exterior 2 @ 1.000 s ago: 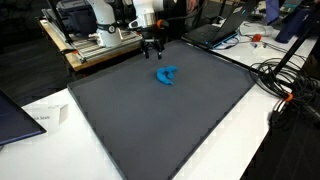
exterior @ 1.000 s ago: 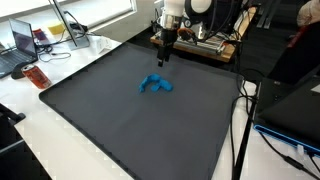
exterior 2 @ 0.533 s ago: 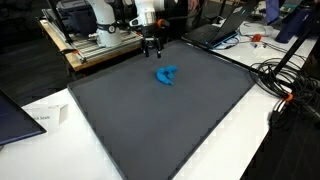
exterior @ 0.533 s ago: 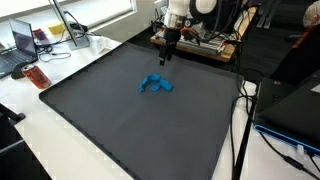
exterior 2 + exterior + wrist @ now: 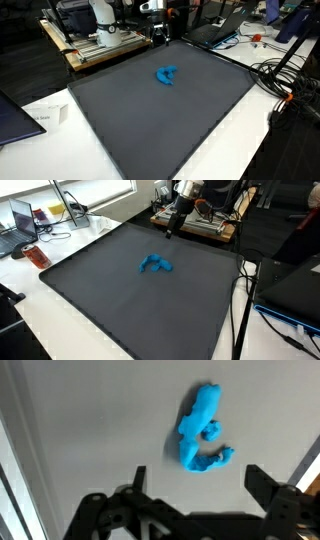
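Listing, largest first:

1. Broad bench (image 5: 130, 310) covered in dark grey matte sheet, white border on the near and side edges. It carries several loose items.
2. Wooden rack of lab equipment (image 5: 205, 222), just beyond the far edge of the bench.
3. Black two-fingered gripper (image 5: 175, 225) on a white arm. It hangs above the far edge of the bench (image 5: 150, 120) and is apart from everything. In the wrist view the gripper (image 5: 197, 488) has its jaws spread wide, with nothing between them.
4. Small bright-blue curled lump of soft-looking material (image 5: 155, 265). It lies flat in the far half of the bench, nearer than the gripper and well apart from it, and shows in both exterior views (image 5: 166, 75).

Handling note, as a judgement: a clean grasp would centre the jaws across the narrow middle of the blue lump (image 5: 198, 430), not its hooked end, and would come down squarely onto the sheet.

Hard to make out: what the lump is and how firm it is. The gripper body is cut off at the lower edge of the wrist view.
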You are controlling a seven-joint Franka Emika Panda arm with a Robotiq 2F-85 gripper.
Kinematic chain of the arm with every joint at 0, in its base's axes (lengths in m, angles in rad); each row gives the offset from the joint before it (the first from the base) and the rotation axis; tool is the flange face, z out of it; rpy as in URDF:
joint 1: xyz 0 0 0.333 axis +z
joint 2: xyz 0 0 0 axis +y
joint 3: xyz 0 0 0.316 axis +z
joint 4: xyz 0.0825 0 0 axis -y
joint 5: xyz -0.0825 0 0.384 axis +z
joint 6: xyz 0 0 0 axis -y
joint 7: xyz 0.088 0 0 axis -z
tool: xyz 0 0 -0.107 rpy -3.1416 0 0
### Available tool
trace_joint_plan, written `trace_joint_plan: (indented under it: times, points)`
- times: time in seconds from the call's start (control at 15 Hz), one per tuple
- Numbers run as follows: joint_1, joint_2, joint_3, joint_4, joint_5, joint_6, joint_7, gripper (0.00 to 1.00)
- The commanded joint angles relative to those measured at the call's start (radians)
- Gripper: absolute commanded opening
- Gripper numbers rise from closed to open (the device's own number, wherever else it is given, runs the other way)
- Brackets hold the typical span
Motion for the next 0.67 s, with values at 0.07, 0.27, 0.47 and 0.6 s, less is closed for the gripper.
trace_joint_plan:
  times: [0.07, 0.27, 0.47, 0.6]
  points:
    - [-0.083, 0.037, 0.067, 0.284, 0.271, 0.19, -0.314, 1.0]
    - [-0.133, 0.063, 0.078, 0.435, 0.399, 0.284, -0.459, 1.0]
    - [-0.183, 0.103, 0.056, 0.555, 0.547, 0.336, -0.582, 1.0]
    - [-0.392, 0.219, 0.278, 0.617, 0.462, 0.396, -0.479, 1.0]
